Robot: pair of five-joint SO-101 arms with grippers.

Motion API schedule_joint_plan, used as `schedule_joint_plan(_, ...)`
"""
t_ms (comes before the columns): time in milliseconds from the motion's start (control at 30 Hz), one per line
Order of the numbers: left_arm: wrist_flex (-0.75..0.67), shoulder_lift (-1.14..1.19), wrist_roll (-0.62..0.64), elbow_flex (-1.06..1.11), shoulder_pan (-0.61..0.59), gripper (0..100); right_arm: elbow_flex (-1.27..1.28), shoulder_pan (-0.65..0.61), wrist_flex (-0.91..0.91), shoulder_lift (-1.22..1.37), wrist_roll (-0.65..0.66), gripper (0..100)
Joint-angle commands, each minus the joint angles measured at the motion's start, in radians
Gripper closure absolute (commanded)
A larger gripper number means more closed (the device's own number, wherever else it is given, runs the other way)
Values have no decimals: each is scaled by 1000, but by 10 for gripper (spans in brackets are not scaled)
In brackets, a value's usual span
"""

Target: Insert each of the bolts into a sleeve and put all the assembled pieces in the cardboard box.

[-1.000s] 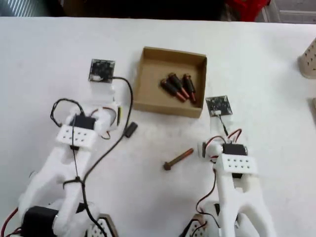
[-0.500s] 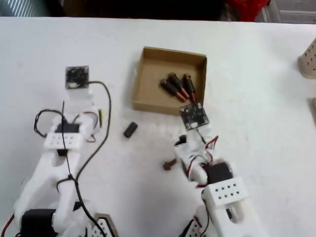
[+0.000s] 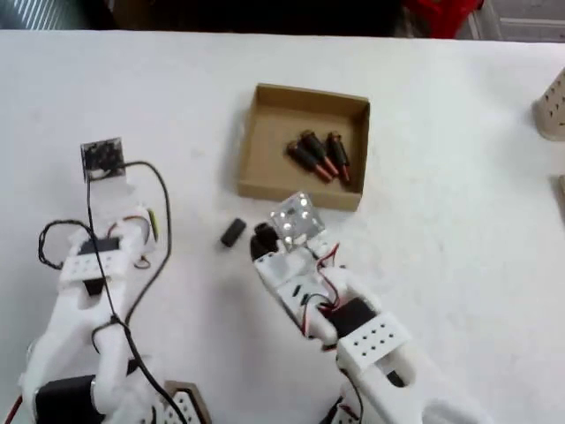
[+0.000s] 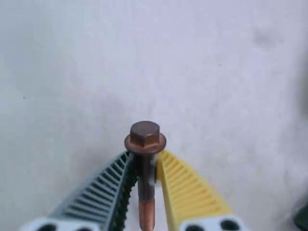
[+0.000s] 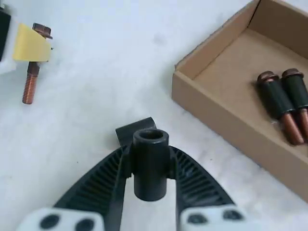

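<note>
My left gripper (image 4: 144, 156) is shut on a copper bolt (image 4: 145, 139), head pointing away from the wrist, over bare white table at the left (image 3: 148, 225). My right gripper (image 5: 150, 150) is shut on a black sleeve (image 5: 150, 161), held with its bore showing, just in front of the cardboard box (image 3: 305, 146). A second black sleeve (image 3: 232, 232) lies on the table right beside the held one (image 5: 126, 134). From the right wrist, the left gripper's yellow finger (image 5: 31, 49) and its bolt (image 5: 30, 86) show farther off. Three assembled pieces (image 3: 320, 156) lie in the box.
The box's near wall (image 5: 216, 108) stands close beside the right gripper. A beige object (image 3: 552, 110) sits at the table's right edge. The right arm's white body (image 3: 353, 327) covers the middle front of the table. A black cable (image 3: 159, 256) trails off the left arm.
The right arm swung left and forward over where a loose bolt lay, ending beside the lying sleeve. The left arm drew away to the left.
</note>
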Motion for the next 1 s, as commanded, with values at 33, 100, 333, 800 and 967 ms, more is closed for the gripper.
schedule_joint_plan(33,-26,-42,9,-12,-13,977,48,-38,-358,77,-17,981)
schedule_joint_plan(100,-26,-42,9,-12,-13,977,64,-54,-469,116,-17,981)
schedule_joint_plan(333,-28,-42,9,-12,-10,976,21,-124,-662,289,-17,981)
schedule_joint_plan(800,-81,-38,6,-6,-12,976,-44,-183,-1190,837,-15,982)
schedule_joint_plan(967,-83,-41,8,-6,-12,976,-38,-189,-1337,915,-17,982)
